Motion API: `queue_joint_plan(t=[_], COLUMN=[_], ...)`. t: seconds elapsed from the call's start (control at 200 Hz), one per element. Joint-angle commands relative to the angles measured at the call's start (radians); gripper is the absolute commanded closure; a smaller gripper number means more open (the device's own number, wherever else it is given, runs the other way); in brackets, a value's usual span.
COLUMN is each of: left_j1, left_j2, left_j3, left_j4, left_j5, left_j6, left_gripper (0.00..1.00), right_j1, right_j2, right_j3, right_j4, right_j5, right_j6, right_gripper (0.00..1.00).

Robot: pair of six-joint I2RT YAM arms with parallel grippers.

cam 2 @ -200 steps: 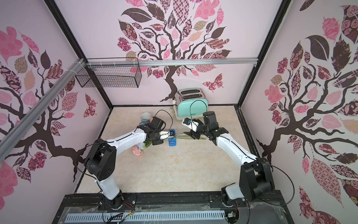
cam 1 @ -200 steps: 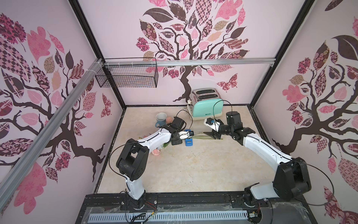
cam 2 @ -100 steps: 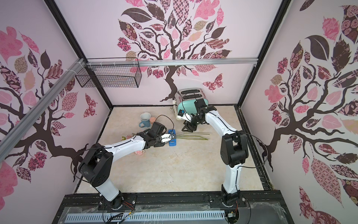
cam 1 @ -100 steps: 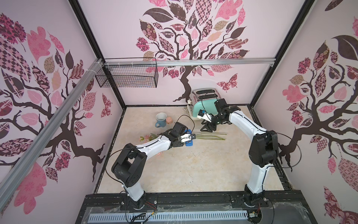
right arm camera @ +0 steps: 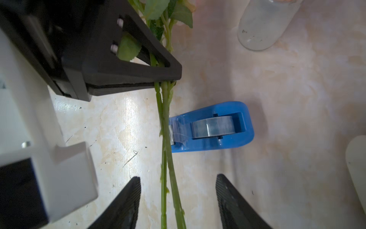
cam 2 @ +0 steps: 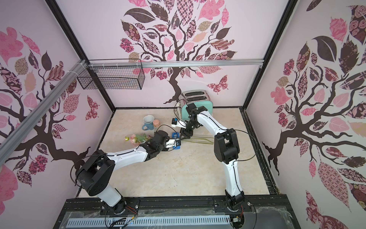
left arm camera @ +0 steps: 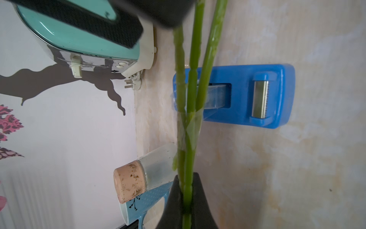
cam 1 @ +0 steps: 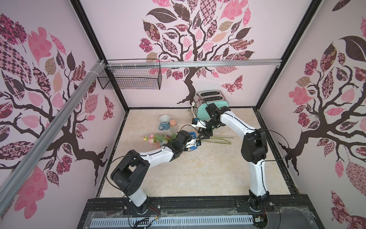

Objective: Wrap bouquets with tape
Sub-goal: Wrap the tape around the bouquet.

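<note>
The left gripper (left arm camera: pixel 187 198) is pinching the stems (left arm camera: pixel 190 89), bridging them over the tape dispenser (left arm camera: pixel 277 95) so tape (left arm camera: pixel 190 128) sticks; the right gripper (right arm camera: pixel 178 182) is hovering spread, straddling them toward three o'clock.

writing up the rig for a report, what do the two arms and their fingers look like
The left arm and right arm have white shells, bulky black joints and thin black cables looping outside. Their fingers are black, tapering, ribbed on the inner faces.

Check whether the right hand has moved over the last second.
Yes. In a top view the right hand has shifted leftward, closer to the dispenser.
</note>
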Motion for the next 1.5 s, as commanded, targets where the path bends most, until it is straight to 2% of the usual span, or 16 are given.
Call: queue_joint_plan(t=[0.0,0.105,0.22,0.295,0.41,0.51,0.66,0.745,0.88,0.93,0.945,0.995,1.115,1.286,1.401,1.496], left_j1=[-0.007,-0.011,-0.011,-0.014,-0.013,-0.013,-0.014,-0.013,-0.013,-0.013,-0.014,-0.015,-0.015,-0.009,0.014,0.072], left_j2=[-0.051,-0.077,-0.076,-0.076,-0.074,-0.071,-0.078,-0.088,-0.13,-0.154,-0.161,-0.193,-0.308,-0.464,-0.496,-0.486], left_j3=[-0.049,-0.072,-0.074,-0.076,-0.076,-0.071,-0.037,-0.013,-0.024,-0.029,-0.03,-0.03,-0.033,-0.05,-0.007,0.062], left_j4=[0.164,0.19,0.216,0.222,0.222,0.214,0.123,0.048,0.023,0.0,-0.015,-0.056,-0.157,-0.222,-0.311,-0.414], left_j5=[-0.028,-0.001,-0.023,-0.022,-0.024,-0.024,-0.007,-0.005,0.02,0.049,0.058,0.091,0.169,0.255,0.302,0.404], left_j6=[0.045,0.059,0.074,0.082,0.083,0.078,0.019,-0.027,-0.072,-0.09,-0.094,-0.115,-0.2,-0.25,-0.262,-0.293], left_gripper=[1.0,1.0,1.0,1.0,1.0,1.0,1.0,0.69,0.39,0.32,0.25,0.19,0.16,0.16,0.16,0.17], right_j1=[0.004,0.01,0.016,0.02,0.02,0.019,0.02,0.02,0.02,0.02,0.02,0.021,0.019,0.022,0.024,0.028], right_j2=[0.075,0.087,0.078,0.067,0.052,0.044,0.013,-0.022,-0.081,-0.094,-0.097,-0.107,-0.138,-0.193,-0.249,-0.283], right_j3=[0.067,0.066,0.051,0.035,0.018,0.005,-0.053,-0.103,-0.198,-0.218,-0.223,-0.238,-0.298,-0.398,-0.487,-0.553], right_j4=[-0.069,-0.054,-0.068,-0.066,-0.053,-0.033,0.022,0.066,0.168,0.193,0.199,0.217,0.298,0.424,0.543,0.617], right_j5=[0.029,0.039,0.006,0.002,0.002,0.007,0.044,0.054,0.071,0.081,0.083,0.089,0.115,0.135,0.151,0.154], right_j6=[-0.011,-0.009,-0.038,-0.051,-0.066,-0.063,-0.055,-0.057,-0.056,-0.056,-0.055,-0.055,-0.047,-0.068,-0.079,-0.098], right_gripper=[0.36,0.38,0.39,0.46,0.66,1.0,1.0,1.0,1.0,1.0,1.0,1.0,1.0,1.0,1.0,1.0])
